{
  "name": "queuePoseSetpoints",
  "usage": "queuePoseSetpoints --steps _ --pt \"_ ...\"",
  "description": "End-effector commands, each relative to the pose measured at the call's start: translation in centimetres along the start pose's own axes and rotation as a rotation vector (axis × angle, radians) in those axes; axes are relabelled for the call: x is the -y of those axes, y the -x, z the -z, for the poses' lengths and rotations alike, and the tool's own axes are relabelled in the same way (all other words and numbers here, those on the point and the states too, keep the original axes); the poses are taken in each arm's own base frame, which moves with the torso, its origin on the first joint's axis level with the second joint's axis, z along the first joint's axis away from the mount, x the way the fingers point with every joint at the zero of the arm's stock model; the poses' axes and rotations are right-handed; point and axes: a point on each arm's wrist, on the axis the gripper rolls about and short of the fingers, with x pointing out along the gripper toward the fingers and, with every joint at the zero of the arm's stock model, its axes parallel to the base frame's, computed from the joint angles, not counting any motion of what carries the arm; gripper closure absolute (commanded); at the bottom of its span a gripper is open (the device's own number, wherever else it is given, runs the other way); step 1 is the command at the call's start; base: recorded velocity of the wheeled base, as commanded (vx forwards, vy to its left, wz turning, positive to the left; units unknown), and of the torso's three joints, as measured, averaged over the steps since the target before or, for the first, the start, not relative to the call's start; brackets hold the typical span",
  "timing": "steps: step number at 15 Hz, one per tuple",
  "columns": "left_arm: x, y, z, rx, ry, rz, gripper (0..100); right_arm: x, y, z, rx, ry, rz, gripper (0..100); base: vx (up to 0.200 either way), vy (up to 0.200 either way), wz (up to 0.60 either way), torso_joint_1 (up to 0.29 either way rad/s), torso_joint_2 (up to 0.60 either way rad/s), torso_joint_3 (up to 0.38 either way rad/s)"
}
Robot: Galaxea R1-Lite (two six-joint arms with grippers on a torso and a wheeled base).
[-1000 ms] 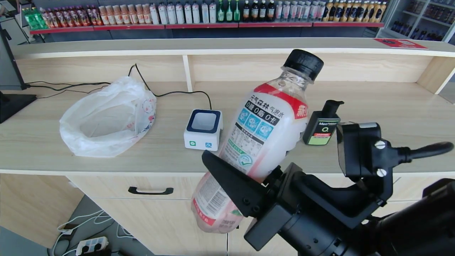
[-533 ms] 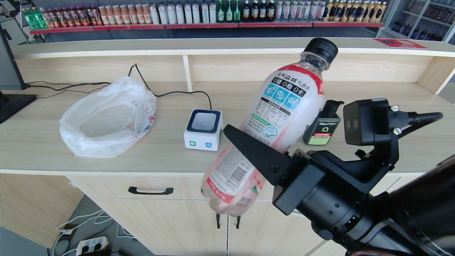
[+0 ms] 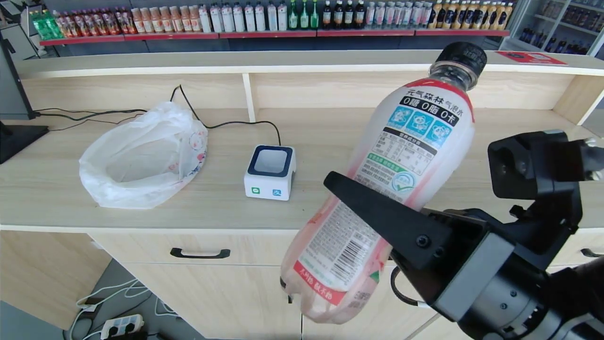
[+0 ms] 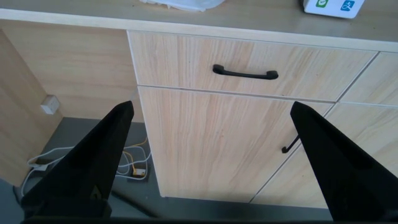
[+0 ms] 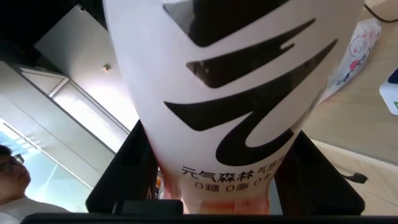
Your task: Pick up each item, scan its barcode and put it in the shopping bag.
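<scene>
Bottle: a pale pink plastic drink bottle with a black cap is pinched around its lower middle by the right gripper. It is held in the air, tilted, with the cap up and away. Its base hangs in front of the counter edge, slightly to the right of the scanner. In the head view only one black finger crosses the front of the label. The other finger is hidden behind the bottle. The barcode faces up toward the head camera. The white shopping bag lies open on the counter to the left of the scanner, apart from it. The right wrist view sees the bottle from very close, its ends cut off, with a corner of the bag beyond. The left wrist view adds the left gripper, fingers spread wide and holding nothing, low in front of the cabinet. It faces a drawer handle, with the bottom of the scanner just above the counter edge.
</scene>
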Motion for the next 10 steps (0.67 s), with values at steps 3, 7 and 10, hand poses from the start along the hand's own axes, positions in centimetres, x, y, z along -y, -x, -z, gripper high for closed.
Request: queuePoseSetpoints --steps 3,7,10 --pt "0.00 0.00 0.01 -0.001 0.000 0.001 0 -1.16 0.65 -0.46 0.005 -0.007 -0.039 100 0.000 0.000 0.00 0.000 0.00 0.000" --pt "0.00 0.00 0.01 -0.001 0.000 -0.001 0 -1.32 0.96 -0.48 0.002 -0.007 -0.041 100 0.000 0.000 0.00 0.000 0.00 0.000" --pt "0.00 0.00 0.01 -0.001 0.000 -0.001 0 -1.52 1.07 -0.75 0.010 -0.007 -0.047 100 0.000 0.000 0.00 0.000 0.00 0.000"
